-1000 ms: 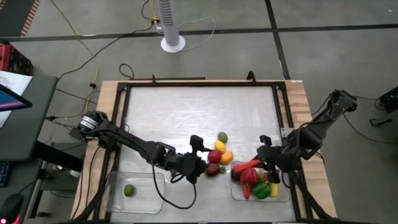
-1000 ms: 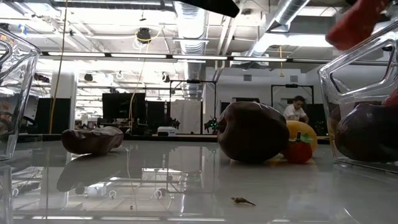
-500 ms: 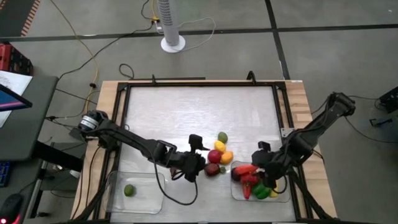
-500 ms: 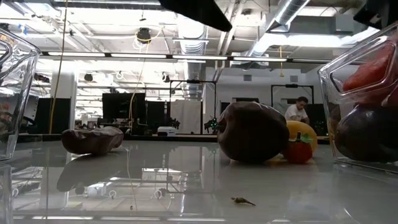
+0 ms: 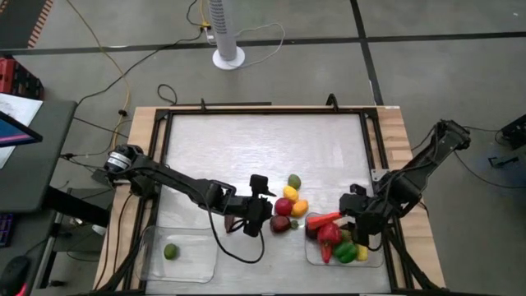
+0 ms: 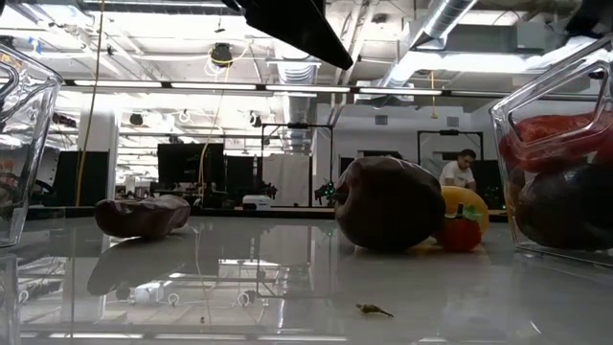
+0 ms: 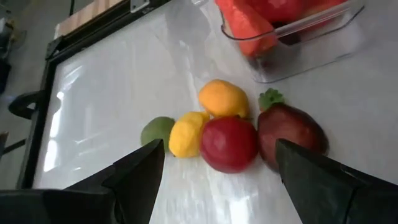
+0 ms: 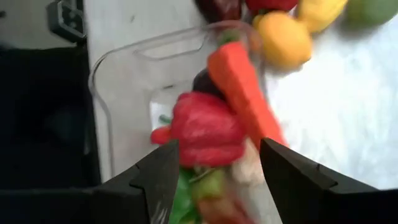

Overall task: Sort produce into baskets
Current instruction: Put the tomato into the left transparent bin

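Note:
My left gripper (image 5: 261, 205) hangs open just left of a loose cluster of produce on the table: a red apple (image 7: 229, 143), a dark red piece (image 7: 289, 127), an orange fruit (image 7: 224, 99), a yellow one (image 7: 186, 134) and a green one (image 7: 157, 130). Its fingers stand either side of the apple, above it. My right gripper (image 5: 356, 222) is open over the right basket (image 5: 371, 261), which holds a carrot (image 8: 242, 87), a red pepper (image 8: 208, 134), green pieces and a dark purple piece. The left basket (image 5: 197, 267) holds one lime (image 5: 170, 251).
A dark purple piece (image 6: 144, 216) lies on the table under my left arm, between the cluster and the left basket. A black frame (image 5: 164, 156) runs round the table top. The far half of the table (image 5: 263, 148) is bare.
The carrot has come down from above the right basket's rim and now lies in it on the other pieces; my right gripper has let it go and rolled over the basket. My left gripper has edged toward the cluster and turned a little.

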`<state>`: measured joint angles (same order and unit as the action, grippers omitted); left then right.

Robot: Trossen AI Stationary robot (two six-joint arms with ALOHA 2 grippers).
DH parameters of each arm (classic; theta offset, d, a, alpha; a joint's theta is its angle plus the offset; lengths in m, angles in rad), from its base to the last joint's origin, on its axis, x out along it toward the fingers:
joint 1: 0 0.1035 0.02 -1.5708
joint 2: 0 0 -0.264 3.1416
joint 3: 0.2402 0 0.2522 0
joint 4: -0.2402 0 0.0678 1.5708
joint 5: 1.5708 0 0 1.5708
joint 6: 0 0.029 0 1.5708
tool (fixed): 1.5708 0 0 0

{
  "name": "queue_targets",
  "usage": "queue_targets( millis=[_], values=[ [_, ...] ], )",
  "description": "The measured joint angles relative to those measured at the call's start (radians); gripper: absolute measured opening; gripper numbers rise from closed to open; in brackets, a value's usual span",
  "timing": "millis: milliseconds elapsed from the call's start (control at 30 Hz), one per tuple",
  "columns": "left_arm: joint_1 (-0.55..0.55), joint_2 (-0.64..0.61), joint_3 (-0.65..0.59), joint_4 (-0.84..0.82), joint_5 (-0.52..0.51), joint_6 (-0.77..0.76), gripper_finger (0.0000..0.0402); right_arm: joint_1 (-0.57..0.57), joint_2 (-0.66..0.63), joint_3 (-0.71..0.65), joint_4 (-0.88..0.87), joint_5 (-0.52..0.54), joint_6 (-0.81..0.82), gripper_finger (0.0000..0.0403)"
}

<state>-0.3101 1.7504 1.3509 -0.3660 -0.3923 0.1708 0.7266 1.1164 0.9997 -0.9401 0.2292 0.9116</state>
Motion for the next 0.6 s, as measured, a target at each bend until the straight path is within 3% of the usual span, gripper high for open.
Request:
queue_targets(
  millis=[267,600],
  values=[
    [0.032,0.012,-0.018,0.033,0.133,-0.104,0.0293,-0.06,0.002,-0.019,0.0,0.076,-0.028,0.0249],
    [0.125,0.125,-0.078,0.215,0.143,-0.224,0.0293,-0.112,0.001,-0.02,0.009,0.265,-0.132,0.0249]
  ],
)
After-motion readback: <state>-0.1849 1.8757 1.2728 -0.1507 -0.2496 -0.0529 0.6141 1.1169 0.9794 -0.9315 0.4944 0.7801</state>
